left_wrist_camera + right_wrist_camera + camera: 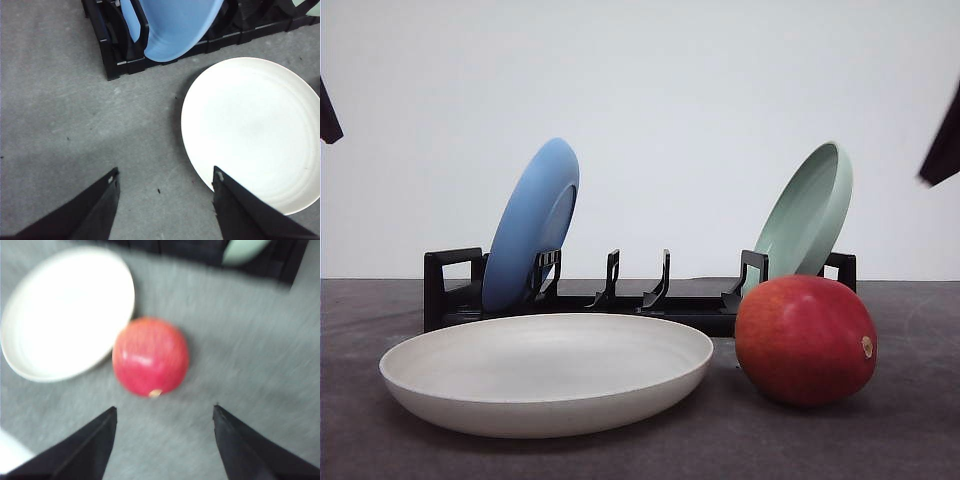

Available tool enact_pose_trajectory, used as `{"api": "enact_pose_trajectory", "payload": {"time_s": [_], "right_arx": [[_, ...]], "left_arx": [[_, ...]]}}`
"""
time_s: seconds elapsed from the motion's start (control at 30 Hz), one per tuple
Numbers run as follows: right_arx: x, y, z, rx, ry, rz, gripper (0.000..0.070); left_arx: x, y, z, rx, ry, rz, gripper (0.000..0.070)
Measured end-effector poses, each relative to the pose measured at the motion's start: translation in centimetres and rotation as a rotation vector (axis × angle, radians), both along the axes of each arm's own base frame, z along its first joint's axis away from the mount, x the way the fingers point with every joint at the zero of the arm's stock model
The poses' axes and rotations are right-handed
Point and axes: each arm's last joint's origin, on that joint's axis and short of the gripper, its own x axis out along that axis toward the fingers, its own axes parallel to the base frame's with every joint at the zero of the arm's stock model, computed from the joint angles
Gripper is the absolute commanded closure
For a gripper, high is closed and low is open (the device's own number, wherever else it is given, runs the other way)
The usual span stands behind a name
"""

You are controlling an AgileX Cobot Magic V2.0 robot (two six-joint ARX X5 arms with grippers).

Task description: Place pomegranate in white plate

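Task not begun: pomegranate (806, 340) rests on the bench beside the empty plate (546, 371); both tools, left (165, 187) and right (165, 422), gape apart above, holding nothing.

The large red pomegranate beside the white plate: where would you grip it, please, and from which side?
Across the widest middle of the round red pomegranate, probably from above with the open right gripper. It sits on the table beside the cream-white plate; its smooth curve offers no edge.
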Motion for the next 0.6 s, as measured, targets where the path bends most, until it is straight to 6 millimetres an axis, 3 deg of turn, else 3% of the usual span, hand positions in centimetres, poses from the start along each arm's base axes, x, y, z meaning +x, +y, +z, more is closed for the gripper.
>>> {"api": "enact_pose_trajectory", "payload": {"time_s": [0.2,0.37,0.6], "right_arx": [[2.4,2.8,-0.3,-0.126,0.111,0.024,0.0299],[4.4,5.7,-0.4,-0.23,0.147,0.079,0.0178],[6.6,8.1,-0.7,-0.284,0.093,0.146,0.0103]], "left_arx": [[0.0,0.0,0.0,0.004,-0.002,-0.005,0.0351],[0.0,0.0,0.0,0.004,-0.003,-0.005,0.0351],[0.0,0.0,0.0,0.004,-0.003,-0.005,0.0351]]}}
